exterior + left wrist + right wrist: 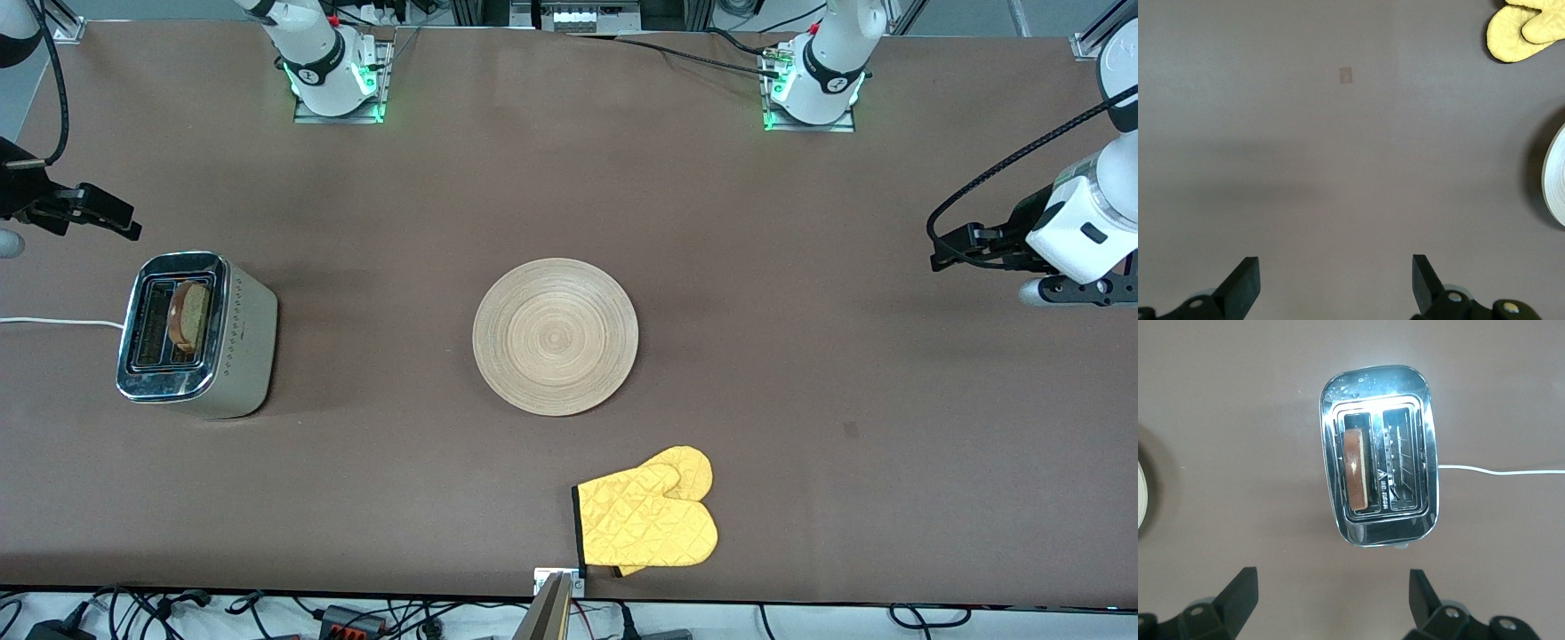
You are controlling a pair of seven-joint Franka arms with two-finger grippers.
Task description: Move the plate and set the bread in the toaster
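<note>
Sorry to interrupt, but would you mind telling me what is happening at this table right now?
Nothing is being handled at the moment. The bread already stands in one slot of the toaster, toward the right arm's end of the table. The plate lies bare mid-table, with a yellow oven mitt nearer the front camera. The right hand is open over the table by the toaster, and the left hand is open over bare table at the left arm's end.
</note>
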